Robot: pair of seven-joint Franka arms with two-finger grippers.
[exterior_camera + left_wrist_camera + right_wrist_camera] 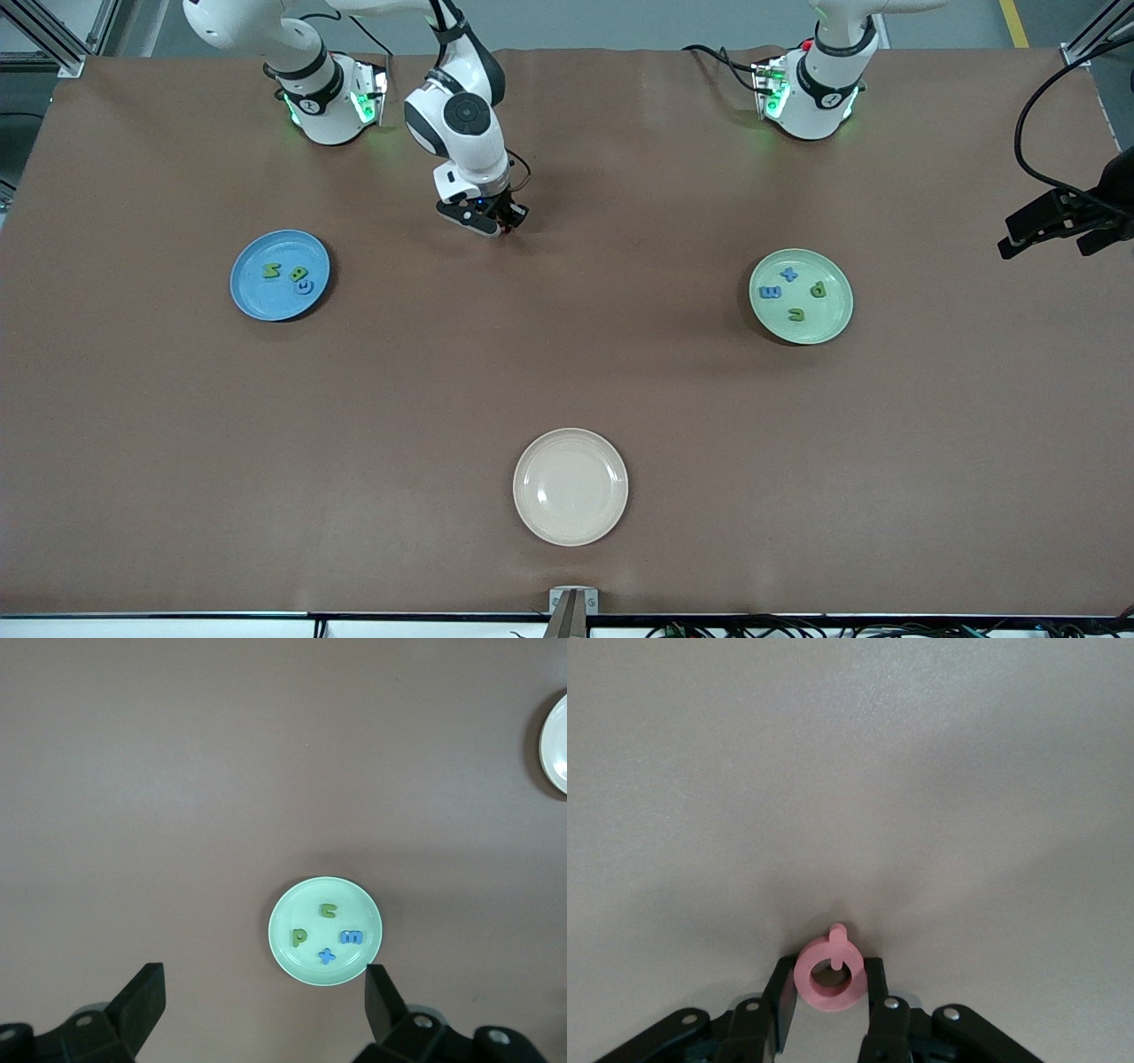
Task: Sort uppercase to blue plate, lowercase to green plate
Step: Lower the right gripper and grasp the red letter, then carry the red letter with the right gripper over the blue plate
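My right gripper [503, 227] is low over the bare table top between the two plates, closer to the blue plate [252, 294]. In the right wrist view it [829, 985] is shut on the pink round uppercase letter [828, 975], a ring with a short tail. On the blue plate lie a green zigzag letter [271, 270], a green B [299, 273] and a blue round letter [304, 286]. The green plate [829, 315] holds the lowercase letters: blue m [770, 292], blue cross [789, 274], green p [819, 289] and green arch [796, 313]. My left gripper [262, 992] hangs open high above that plate [301, 902].
A cream plate [570, 486] with nothing on it sits near the table's front edge, midway between the arms' ends; its rim [556, 744] also shows in the left wrist view. The left gripper [1054, 226] hangs out at the left arm's end of the table.
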